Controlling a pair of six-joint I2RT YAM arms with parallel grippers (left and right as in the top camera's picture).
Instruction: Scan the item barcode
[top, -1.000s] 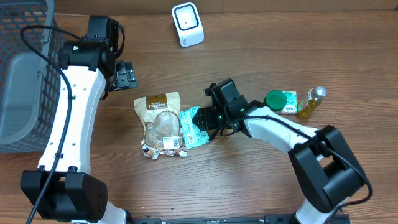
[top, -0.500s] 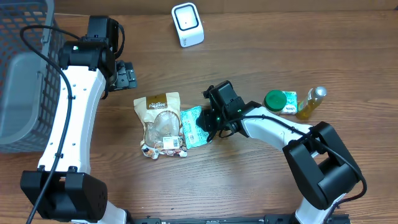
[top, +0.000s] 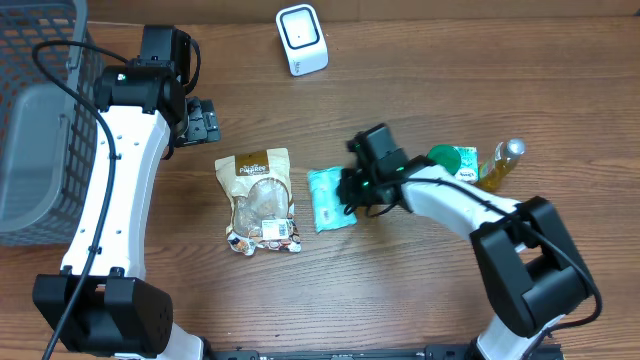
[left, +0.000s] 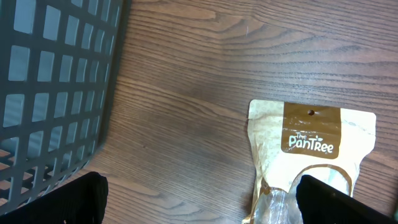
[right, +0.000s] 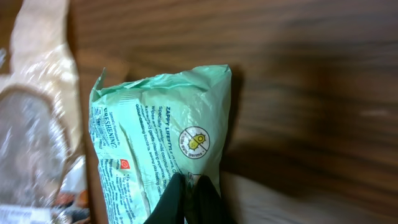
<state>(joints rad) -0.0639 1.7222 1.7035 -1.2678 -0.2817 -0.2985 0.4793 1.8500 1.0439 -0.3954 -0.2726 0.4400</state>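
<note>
The item, a mint-green printed packet (top: 328, 198), lies flat on the wooden table between a brown pouch and my right arm. My right gripper (top: 350, 192) is shut on the packet's right edge. In the right wrist view the black fingertips (right: 180, 198) pinch the green film (right: 155, 137) at the bottom of the picture. No barcode shows on the packet's upper face. The white scanner (top: 301, 40) stands at the back of the table. My left gripper (top: 205, 120) hangs open left of the pouch, holding nothing; its fingers (left: 74, 199) stand wide apart.
A brown PanTree pouch (top: 260, 195) with a clear window lies left of the packet, also in the left wrist view (left: 311, 134). A grey wire basket (top: 30, 120) fills the far left. A green-lidded tub (top: 448, 160) and an oil bottle (top: 500, 165) stand at the right.
My right gripper has closed on the packet's edge and dragged it rightward, out from against the brown pouch. The left arm has not moved.
</note>
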